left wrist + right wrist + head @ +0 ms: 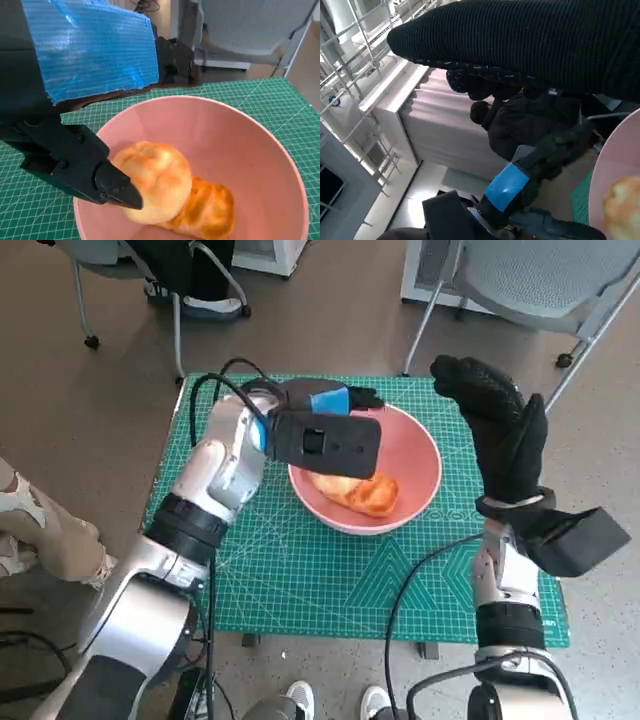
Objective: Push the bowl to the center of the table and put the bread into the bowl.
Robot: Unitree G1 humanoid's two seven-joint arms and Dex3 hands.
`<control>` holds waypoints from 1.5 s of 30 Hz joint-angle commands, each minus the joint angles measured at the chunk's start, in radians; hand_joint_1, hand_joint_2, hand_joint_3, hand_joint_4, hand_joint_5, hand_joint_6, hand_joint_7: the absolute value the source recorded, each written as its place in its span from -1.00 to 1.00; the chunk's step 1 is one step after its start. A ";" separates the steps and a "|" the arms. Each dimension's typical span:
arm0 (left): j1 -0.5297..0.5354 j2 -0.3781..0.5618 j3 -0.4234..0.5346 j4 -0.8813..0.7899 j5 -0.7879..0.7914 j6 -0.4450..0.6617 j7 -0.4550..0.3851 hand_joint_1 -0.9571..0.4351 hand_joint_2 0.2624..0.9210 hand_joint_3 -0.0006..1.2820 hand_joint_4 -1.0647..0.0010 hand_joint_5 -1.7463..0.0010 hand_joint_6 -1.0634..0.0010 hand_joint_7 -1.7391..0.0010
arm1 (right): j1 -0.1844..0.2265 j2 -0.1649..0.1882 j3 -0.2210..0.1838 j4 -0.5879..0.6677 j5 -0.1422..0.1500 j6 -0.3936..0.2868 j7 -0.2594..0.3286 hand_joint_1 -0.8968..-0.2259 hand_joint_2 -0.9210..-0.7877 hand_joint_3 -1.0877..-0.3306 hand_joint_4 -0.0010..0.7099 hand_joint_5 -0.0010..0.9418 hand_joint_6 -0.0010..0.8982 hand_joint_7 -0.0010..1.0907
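Inside the pink round plastic bowl [420, 455], the golden bread roll [155, 180] lies below the fingers [107, 182] of the blue-taped black left hand [335, 400], spread and holding nothing, while the black-gloved right hand [500, 430] hovers spread and empty.

A small table topped with a green cutting mat [300, 580] stands on a brown floor [80, 420]. Beyond its far edge are two grey chairs [540, 280] on castors and a white cabinet [270, 252]. A person's legs [40, 530] show at the left side.

Small table [300, 625] covered edge to edge by a green cutting mat [330, 580]; pink bowl [425, 455] resting mid-mat, nearer the far edge.
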 commanded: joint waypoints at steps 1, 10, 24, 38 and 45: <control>0.002 0.010 0.010 -0.016 -0.015 -0.014 0.021 -0.31 0.44 -0.94 1.00 1.00 0.94 0.98 | 0.024 -0.001 0.004 0.014 -0.002 0.011 0.005 -0.33 -1.00 -0.27 -0.48 -0.99 -0.99 -0.05; 0.036 0.022 0.046 -0.026 -0.036 -0.041 0.091 -0.31 0.51 -0.95 1.00 1.00 0.94 0.99 | 0.026 0.003 0.007 0.011 0.004 0.012 0.014 -0.32 -1.00 -0.27 -0.47 -0.99 -0.99 -0.05; 0.250 -0.032 0.430 -0.041 -0.544 -0.482 0.180 -0.39 0.79 -0.92 1.00 1.00 0.80 0.95 | 0.055 0.012 0.029 -0.096 -0.004 0.035 -0.007 -0.33 -1.00 -0.27 -0.47 -0.99 -0.99 -0.05; 0.435 -0.125 0.584 -0.163 -0.922 -0.574 -0.048 -0.51 1.00 -0.79 0.93 0.99 0.69 0.93 | 0.064 0.034 0.077 -0.224 -0.021 0.062 -0.047 -0.38 -1.00 -0.24 -0.52 -1.00 -0.99 -0.04; 0.494 -0.137 0.585 -0.222 -0.937 -0.588 -0.057 -0.51 1.00 -0.74 0.92 0.99 0.70 0.94 | 0.045 0.041 0.086 -0.175 -0.022 0.018 -0.033 -0.37 -1.00 -0.20 -0.51 -1.00 -0.95 -0.04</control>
